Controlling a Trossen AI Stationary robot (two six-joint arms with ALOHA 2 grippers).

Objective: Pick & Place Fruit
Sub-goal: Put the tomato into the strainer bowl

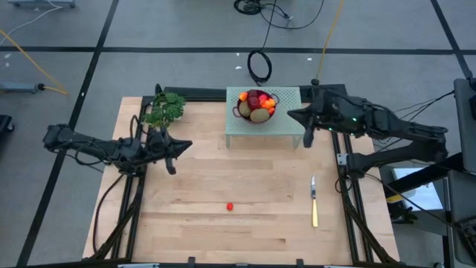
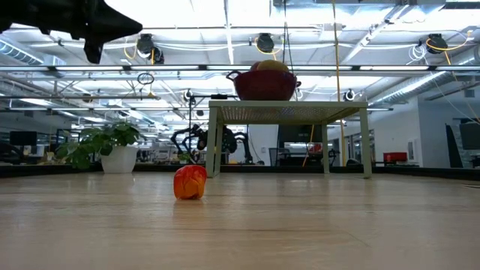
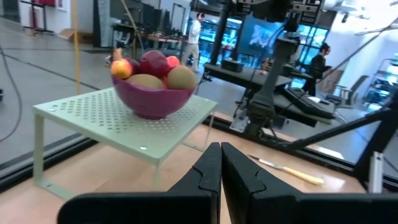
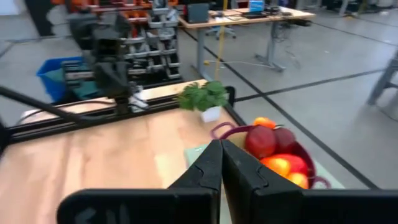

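We read the right gripper (image 1: 306, 138) as fully closed and empty; in its wrist view the two fingers meet with nothing between them. It hangs just beside the green perforated stand (image 1: 286, 128), at that stand's right edge, with the purple bowl (image 1: 255, 113) close on its inner side. The left gripper (image 1: 171, 165) is likewise pinched shut on nothing, near the potted plant (image 1: 164, 109) and well apart from the stand.

The fruit sits almost wholly in the bowl. One small red piece (image 1: 230, 207) lies alone on the bare wood, well in front of both grippers, roughly midway between them.

For the step in hand (we judge it to be fetching this last stray piece), we recommend the following:

1. Open the fingers wide before descending, since shut fingers would only push a round piece away.
2. Come straight down so the piece lies between the fingertips, then close gently.
3. Lift clear of the stand's edge and release low over the bowl, because the heap is already high and a dropped piece may roll off.

Counts, as far as visible:
- bowls: one
- stands: one
- loose fruit on the table: one
- fruit in the bowl: at least five (some overlap)
- knife (image 1: 314, 202): one, near the right arm's side
- plant: one
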